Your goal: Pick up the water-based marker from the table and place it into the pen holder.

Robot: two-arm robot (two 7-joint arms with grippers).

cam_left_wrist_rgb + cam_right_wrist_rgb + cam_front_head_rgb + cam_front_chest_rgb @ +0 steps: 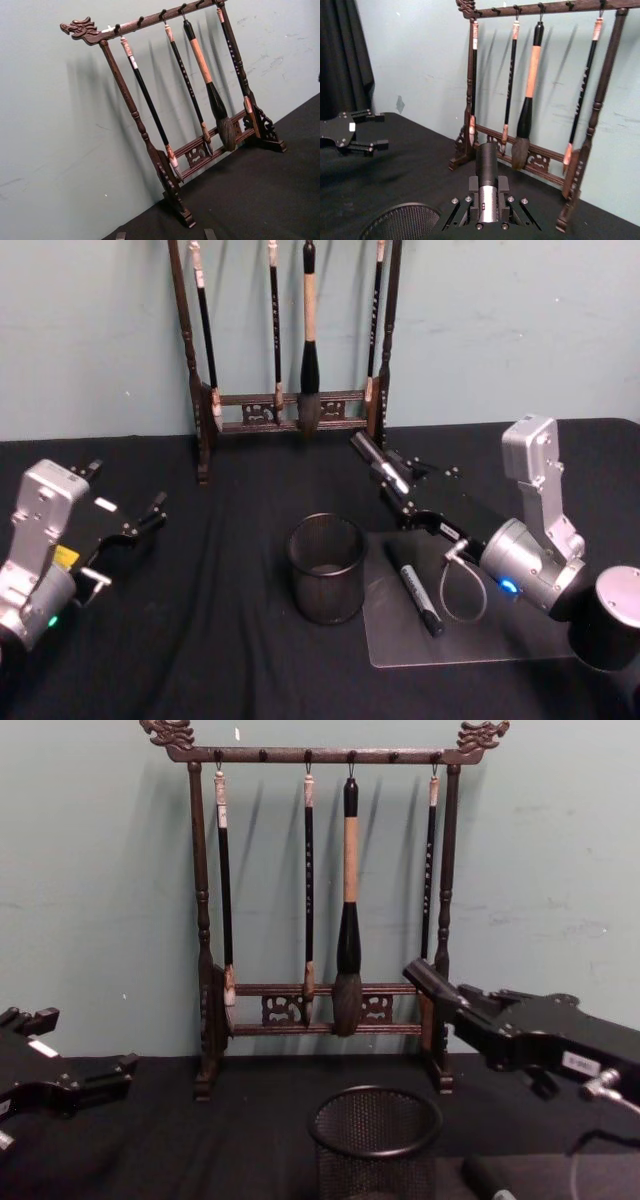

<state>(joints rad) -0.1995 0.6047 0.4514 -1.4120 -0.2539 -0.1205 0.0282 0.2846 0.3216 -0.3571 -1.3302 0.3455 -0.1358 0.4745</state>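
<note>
Right fingers [462, 214] clamping marker [487, 202], near pen holder [402, 220]

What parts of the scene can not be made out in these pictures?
- Chest view: the bottom edge cuts off the base of the pen holder and most of the lying marker.
- Right wrist view: the right gripper, shut on the held marker, hides its rear end.
- Head view: the top edge cuts off the top of the brush rack.

Pale green wall [500, 330], black curtain [345, 55]
</note>
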